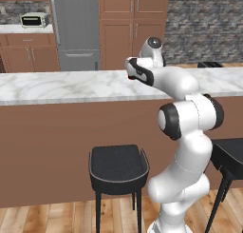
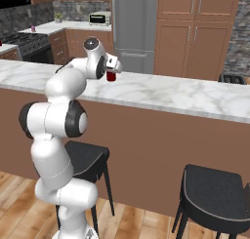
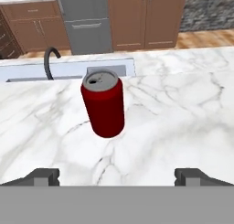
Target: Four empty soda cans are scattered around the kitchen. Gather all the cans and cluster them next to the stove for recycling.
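Two dark fingertips (image 3: 43, 176) stood at the bottom corners of the hand view, spread as wide as they go with nothing between them, so the gripper (image 3: 117, 177) was open and empty. Just ahead of it, upright on the white marble island counter (image 3: 183, 109), stood a red soda can (image 3: 103, 103) with its silvery top facing up. It sat slightly left of the midline between the fingers and apart from both.

The step in hand looked like the approach for a side grasp. To do it well, the hand would probably need to shift a little toward the can's side so the can sits centred, then advance level until the fingers flank the body below the rim, and only then squeeze. Closing early or off-centre could tip an empty can or nudge it across the smooth marble.

Behind the can lay a sink (image 3: 68, 72) with a dark curved faucet (image 3: 49, 61), close enough that a push forward could send the can over the basin edge. To the can's right the marble ran open and bare, the safer side for lifting away. In the right base view the stove (image 2: 22, 40) stood well apart, across the kitchen at far left, and black stools (image 2: 215, 191) crowded the base on the near side.
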